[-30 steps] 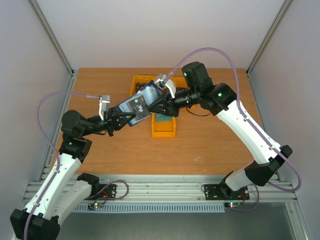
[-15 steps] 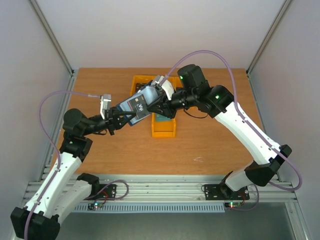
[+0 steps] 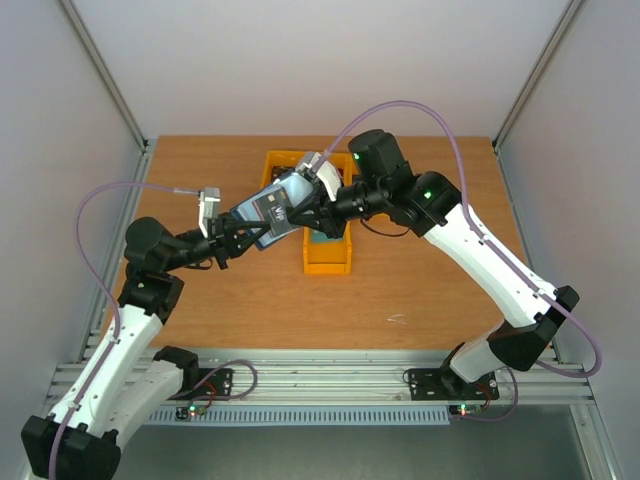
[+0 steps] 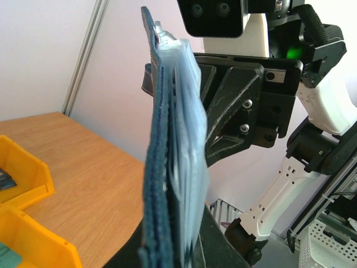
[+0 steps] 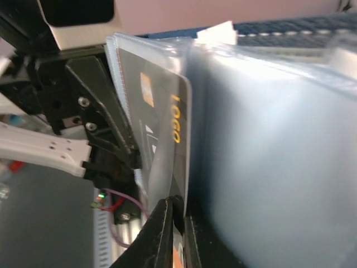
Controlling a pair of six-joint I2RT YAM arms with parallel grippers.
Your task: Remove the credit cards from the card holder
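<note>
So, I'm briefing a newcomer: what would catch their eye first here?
The dark navy-blue wallet-like card holder hangs in mid-air between the left gripper and right gripper above the wooden table. In the right wrist view, a dark plastic card with gold LOGO lettering sits in a clear sleeve, its edge seemingly pinched by that gripper. Yellow plastic bins lie below.

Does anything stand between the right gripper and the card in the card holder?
Only the clear sleeve does. The right gripper pinches the lower edge of the dark card, which sits among the clear sleeves of the card holder.
</note>
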